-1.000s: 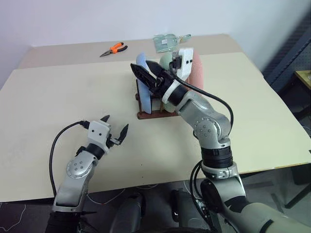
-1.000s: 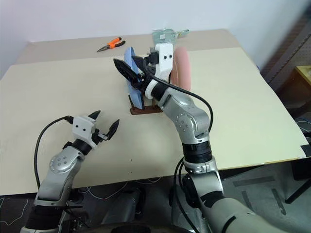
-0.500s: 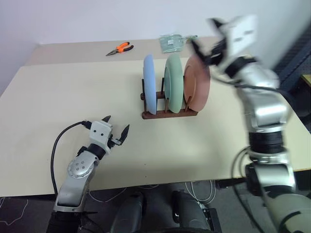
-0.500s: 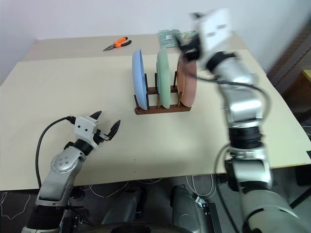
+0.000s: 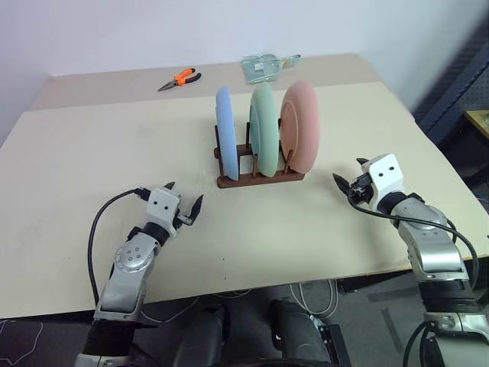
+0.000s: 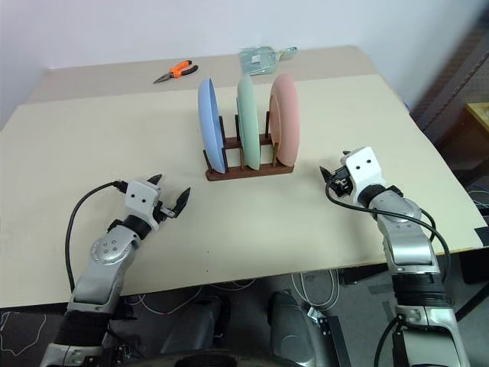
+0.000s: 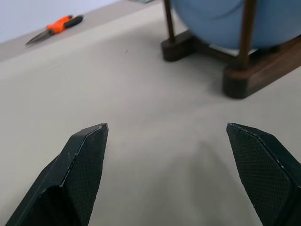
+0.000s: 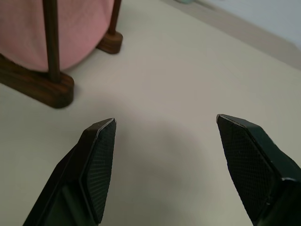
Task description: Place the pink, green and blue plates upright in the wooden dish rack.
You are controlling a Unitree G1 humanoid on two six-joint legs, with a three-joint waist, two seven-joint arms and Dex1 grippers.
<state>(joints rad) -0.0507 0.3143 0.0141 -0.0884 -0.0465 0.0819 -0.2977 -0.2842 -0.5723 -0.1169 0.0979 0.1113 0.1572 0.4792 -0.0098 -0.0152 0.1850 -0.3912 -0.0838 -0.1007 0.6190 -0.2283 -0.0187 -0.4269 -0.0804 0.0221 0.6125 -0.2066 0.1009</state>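
We note blue plate [image 5: 224, 132], green plate [image 5: 264, 128], pink plate [image 5: 299, 128] all upright in wooden dish rack [image 5: 260, 177]. Left gripper [image 5: 182, 206] and right gripper [image 5: 350, 177] spread, empty, near table [image 5: 92, 160]. We judge task complete.

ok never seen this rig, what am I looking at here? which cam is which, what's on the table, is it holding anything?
A humanoid robot with two arms, each ending in two black fingers. The two wide pictures come from its head, looking down; the two close-ups come from wrist cameras looking along the fingers. On the beige table stands a wooden dish rack holding the blue plate, green plate and pink plate upright. Farther back lie orange-handled pliers and a clear packet. The left gripper and right gripper hover low over the table, jaws open, holding nothing.
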